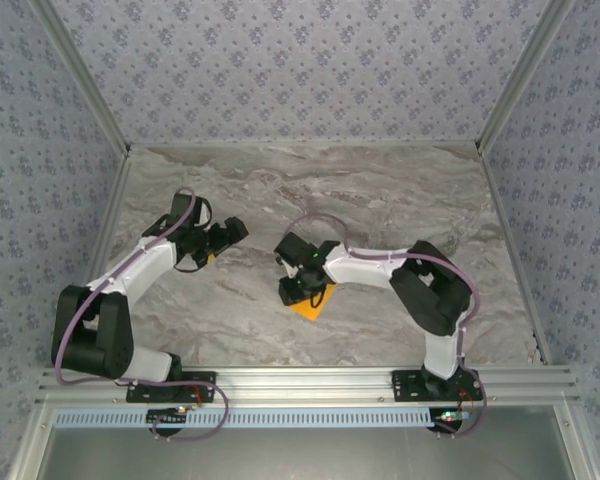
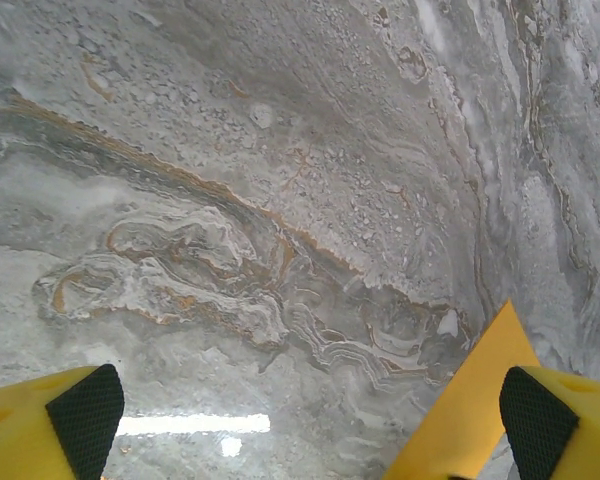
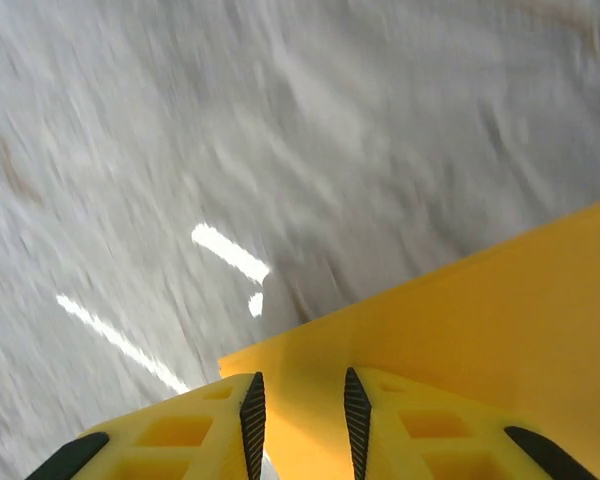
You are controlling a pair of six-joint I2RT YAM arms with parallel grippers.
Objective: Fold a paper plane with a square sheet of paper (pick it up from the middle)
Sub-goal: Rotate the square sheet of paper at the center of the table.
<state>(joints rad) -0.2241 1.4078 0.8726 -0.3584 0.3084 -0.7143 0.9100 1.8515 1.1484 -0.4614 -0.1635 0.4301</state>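
Left hand (image 2: 310,405) stood wide apart, right hand (image 3: 298,392) sat nearly together at a corner of the square sheet of paper (image 3: 460,320), grip unclear; I'd have shifted mid-sheet before pinching.

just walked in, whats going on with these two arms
Two robot arms are working on a thin bright-orange sheet of paper on the grey marble-patterned table. The right gripper is down on it, fingers nearly together; whether they pinch it isn't clear. The left gripper hovers wide open off to the side, holding nothing. No plane shape yet.
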